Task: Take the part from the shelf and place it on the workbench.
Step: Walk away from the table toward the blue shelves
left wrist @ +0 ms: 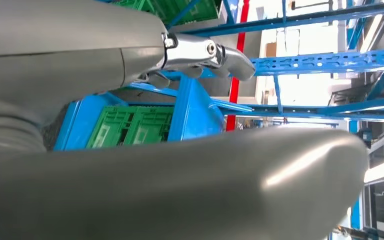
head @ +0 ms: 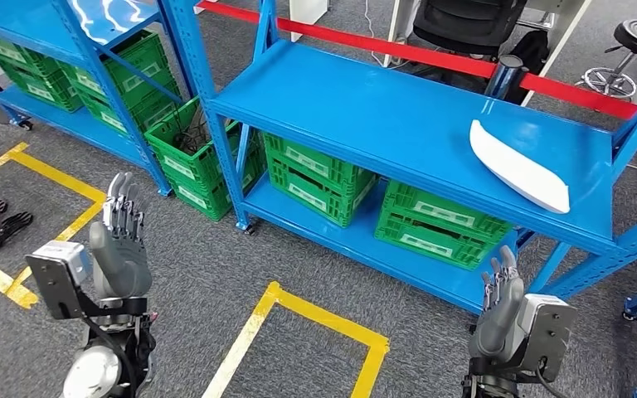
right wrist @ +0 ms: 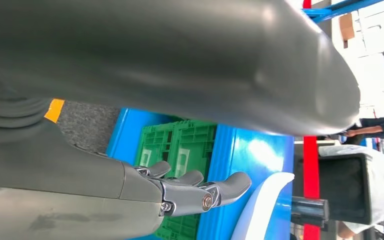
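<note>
Both arms rise into the head view from below, forearms upright and hands raised with nothing in them. The left hand (head: 120, 240) sits low on the left, its dark fingers (head: 122, 203) extended straight up and held close side by side, the thick grey thumb lying along the palm; the boxy grey wrist camera juts out just beside it. The right hand (head: 500, 303) stands low on the right, fingers (head: 502, 269) likewise straight and slightly fanned, its wrist camera on the outer side. In the right wrist view the fingers (right wrist: 200, 187) reach out nearly straight, gripping nothing, with the broad thumb (right wrist: 260, 65) apart from them.
</note>
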